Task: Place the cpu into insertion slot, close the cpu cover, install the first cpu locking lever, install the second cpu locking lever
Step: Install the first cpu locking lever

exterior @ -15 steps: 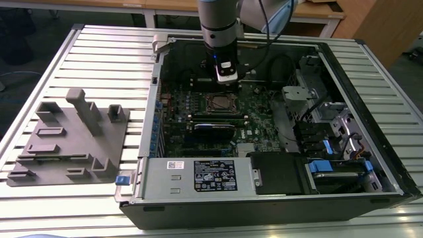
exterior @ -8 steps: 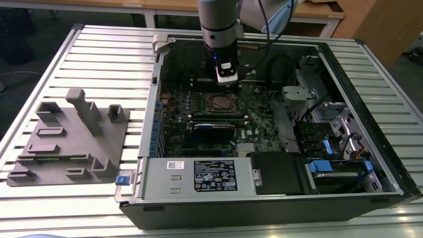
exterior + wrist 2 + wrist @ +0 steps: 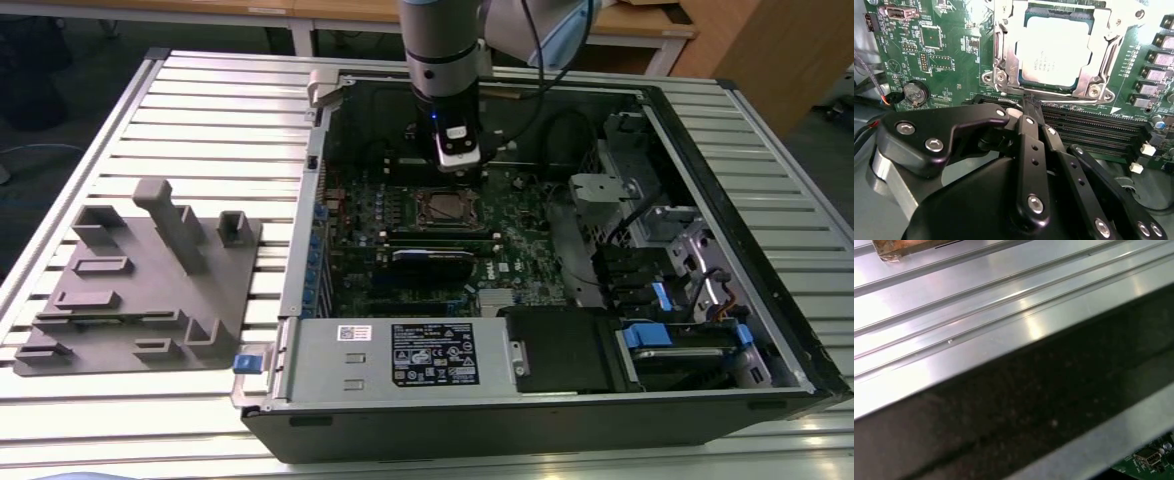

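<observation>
The cpu, a dull silver square, lies in the insertion slot on the green motherboard. The cpu cover, a silver frame plate, lies flat around it with the chip showing through its window. A thin metal lever runs along the socket edge nearest my fingers. My gripper is shut, with its black fingertips together at that edge, by the socket's corner. I cannot tell whether they touch the lever. In the exterior view the gripper hangs inside the open case, just beyond the socket.
The open computer case lies on a slatted metal table. A grey fixture block stands at the exterior view's left. Long black memory slots run beside the socket. The case's wall and table slats pass close to the first wrist camera.
</observation>
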{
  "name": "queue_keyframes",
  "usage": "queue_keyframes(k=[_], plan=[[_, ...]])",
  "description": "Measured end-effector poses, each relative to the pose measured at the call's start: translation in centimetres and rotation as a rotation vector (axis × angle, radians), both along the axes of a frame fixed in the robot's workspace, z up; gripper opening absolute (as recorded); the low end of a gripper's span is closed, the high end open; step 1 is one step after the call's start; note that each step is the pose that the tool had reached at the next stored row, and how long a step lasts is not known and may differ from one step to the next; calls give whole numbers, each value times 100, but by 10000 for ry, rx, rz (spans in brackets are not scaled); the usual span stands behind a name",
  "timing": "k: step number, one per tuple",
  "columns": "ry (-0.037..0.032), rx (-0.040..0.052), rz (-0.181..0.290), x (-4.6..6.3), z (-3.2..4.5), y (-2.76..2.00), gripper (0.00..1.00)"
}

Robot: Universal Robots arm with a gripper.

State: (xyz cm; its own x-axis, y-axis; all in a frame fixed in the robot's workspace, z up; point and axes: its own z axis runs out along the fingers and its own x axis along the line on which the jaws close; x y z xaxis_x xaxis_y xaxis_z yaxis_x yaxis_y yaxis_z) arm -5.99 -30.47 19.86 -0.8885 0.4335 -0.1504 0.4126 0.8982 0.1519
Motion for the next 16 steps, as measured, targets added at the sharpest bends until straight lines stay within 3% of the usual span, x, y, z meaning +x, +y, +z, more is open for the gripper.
queue_keyframes(k=[16], plan=[[0,-13,1,0,55,1,11]])
